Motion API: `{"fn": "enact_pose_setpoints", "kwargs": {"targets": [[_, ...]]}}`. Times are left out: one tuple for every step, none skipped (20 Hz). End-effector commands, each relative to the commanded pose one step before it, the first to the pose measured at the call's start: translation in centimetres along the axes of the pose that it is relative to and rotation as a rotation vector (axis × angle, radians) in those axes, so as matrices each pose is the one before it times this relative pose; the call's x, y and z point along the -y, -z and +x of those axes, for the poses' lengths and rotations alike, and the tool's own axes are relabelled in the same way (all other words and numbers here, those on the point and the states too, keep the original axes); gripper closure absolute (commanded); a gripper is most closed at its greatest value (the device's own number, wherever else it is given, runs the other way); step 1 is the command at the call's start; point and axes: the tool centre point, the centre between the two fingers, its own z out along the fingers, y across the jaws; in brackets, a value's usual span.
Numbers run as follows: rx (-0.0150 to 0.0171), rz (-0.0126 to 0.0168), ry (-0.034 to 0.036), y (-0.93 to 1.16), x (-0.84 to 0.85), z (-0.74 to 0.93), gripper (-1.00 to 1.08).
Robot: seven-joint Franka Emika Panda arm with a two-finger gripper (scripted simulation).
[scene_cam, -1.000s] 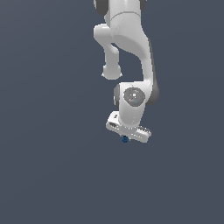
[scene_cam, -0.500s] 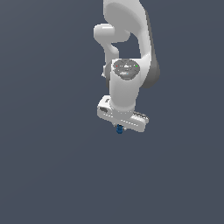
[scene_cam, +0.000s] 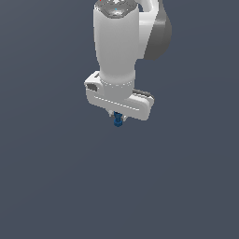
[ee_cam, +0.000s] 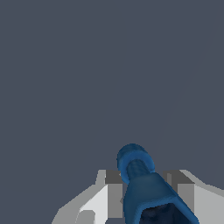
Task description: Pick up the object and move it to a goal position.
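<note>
The object [scene_cam: 118, 120] is a small dark blue peg that pokes out below the white hand of the arm in the exterior view. In the wrist view the object [ee_cam: 142, 181] fills the space between two pale fingers [ee_cam: 107, 192], its rounded end pointing away from the camera. My gripper [scene_cam: 118, 116] is shut on it and holds it up in the air, well off the grey ground. The fingers themselves are mostly hidden behind the hand in the exterior view.
A plain dark grey surface [scene_cam: 56, 186] fills the scene in both views. The white arm [scene_cam: 116, 42] hangs down from the top of the exterior view.
The arm has swung toward the camera and toward the exterior view's left, carrying the peg higher. The hand looks larger now.
</note>
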Motion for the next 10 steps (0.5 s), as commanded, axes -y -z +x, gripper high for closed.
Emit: {"fn": "enact_pose_setpoints", "kwargs": {"targets": [[0.00065, -0.0002, 0.00025, 2.893, -1.005, 0.247, 1.08], [0.0, 0.0, 0.0, 1.122, -0.38, 0.124, 1.08], [0.0, 0.0, 0.0, 1.106, -0.374, 0.125, 1.08], [0.0, 0.0, 0.0, 1.09, -0.368, 0.126, 1.08], [0.0, 0.0, 0.0, 1.074, -0.362, 0.127, 1.08], [0.0, 0.0, 0.0, 1.058, -0.356, 0.129, 1.08], [0.0, 0.0, 0.0, 1.042, -0.35, 0.13, 1.08], [0.0, 0.0, 0.0, 1.026, -0.344, 0.131, 1.08], [0.0, 0.0, 0.0, 1.01, -0.338, 0.133, 1.08], [0.0, 0.0, 0.0, 0.982, -0.328, 0.133, 1.08]]}}
